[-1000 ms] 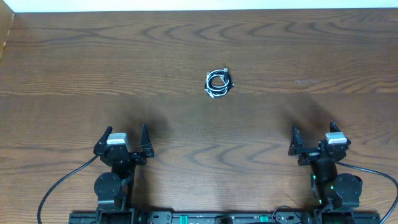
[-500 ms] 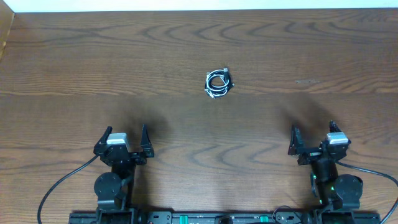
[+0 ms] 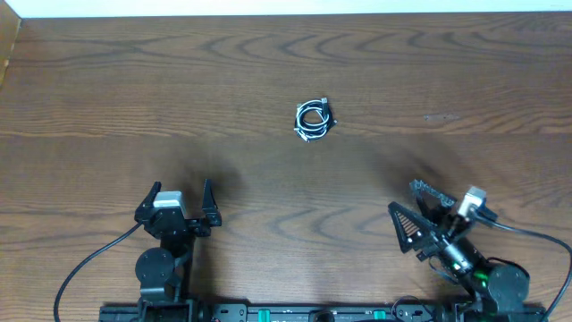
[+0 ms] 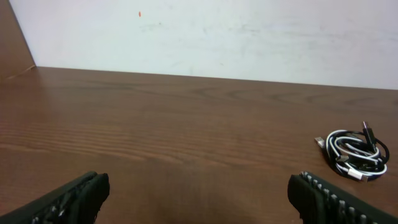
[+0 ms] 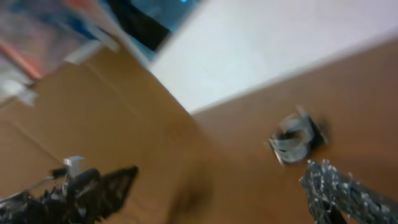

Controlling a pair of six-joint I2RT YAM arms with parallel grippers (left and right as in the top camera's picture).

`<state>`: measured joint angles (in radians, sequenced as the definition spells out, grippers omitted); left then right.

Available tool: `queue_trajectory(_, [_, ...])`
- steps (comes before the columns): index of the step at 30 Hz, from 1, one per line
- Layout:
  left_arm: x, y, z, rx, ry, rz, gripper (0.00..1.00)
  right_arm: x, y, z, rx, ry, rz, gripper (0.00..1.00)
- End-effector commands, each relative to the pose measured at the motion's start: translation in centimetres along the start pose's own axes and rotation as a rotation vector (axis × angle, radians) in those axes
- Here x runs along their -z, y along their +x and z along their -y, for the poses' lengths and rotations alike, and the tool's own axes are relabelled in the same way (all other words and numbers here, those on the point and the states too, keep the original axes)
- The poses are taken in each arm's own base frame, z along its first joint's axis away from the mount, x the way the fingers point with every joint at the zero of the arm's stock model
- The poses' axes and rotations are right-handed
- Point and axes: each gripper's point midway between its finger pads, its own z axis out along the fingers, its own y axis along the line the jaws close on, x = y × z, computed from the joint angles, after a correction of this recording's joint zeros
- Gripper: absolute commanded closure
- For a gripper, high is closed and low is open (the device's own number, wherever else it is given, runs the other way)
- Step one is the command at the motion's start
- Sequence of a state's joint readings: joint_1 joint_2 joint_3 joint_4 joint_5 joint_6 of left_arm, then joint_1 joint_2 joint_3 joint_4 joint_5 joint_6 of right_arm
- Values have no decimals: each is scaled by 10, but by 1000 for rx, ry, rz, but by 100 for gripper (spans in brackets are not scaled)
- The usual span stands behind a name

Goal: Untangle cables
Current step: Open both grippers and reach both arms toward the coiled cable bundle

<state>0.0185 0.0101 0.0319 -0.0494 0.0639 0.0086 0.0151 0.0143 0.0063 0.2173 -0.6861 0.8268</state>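
The cables (image 3: 314, 118) lie as one small knot of black and white cords on the table's middle, toward the back. In the left wrist view the cables (image 4: 352, 153) sit far off at the right. The right wrist view is blurred, and the cables (image 5: 297, 138) show just above its right finger. My left gripper (image 3: 178, 204) stands open near the front edge on the left, nothing between its fingers. My right gripper (image 3: 416, 206) is open too, tilted and turned toward the left, with nothing in it. Both grippers are well short of the knot.
The wooden table (image 3: 107, 89) runs wide on all sides of the knot. A white wall (image 4: 205, 31) stands behind its far edge. Thick black arm cables (image 3: 85, 264) trail at the front corners. A lighter board edge (image 3: 7, 54) shows at the far left.
My right arm has swung and tilted, its gripper now turned leftward and lifted forward. The left arm and the cables have not moved.
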Motion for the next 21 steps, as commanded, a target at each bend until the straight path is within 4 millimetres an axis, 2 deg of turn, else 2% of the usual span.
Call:
queue_trajectory(1, [-2,16,-1,-17,-4,-38,2,2,-13,-19,89,-70,49,1])
queue_trajectory(3, [-2,16,-1,-17,-5,-38,2,3,-21,-28,137,-99,80,1])
queue_trajectory(7, [-2,12,2,-16,12,-21,2,4,-29,-35,155,-104,100,1])
queue_trajectory(12, [2,2,39,-17,229,16,2,6,-43,-49,270,-111,133,1])
queue_trajectory(16, [14,-35,64,-49,375,171,2,8,-59,-64,346,-82,144,1])
queue_trajectory(21, [36,-99,69,-19,406,381,2,12,-85,-90,463,-27,142,1])
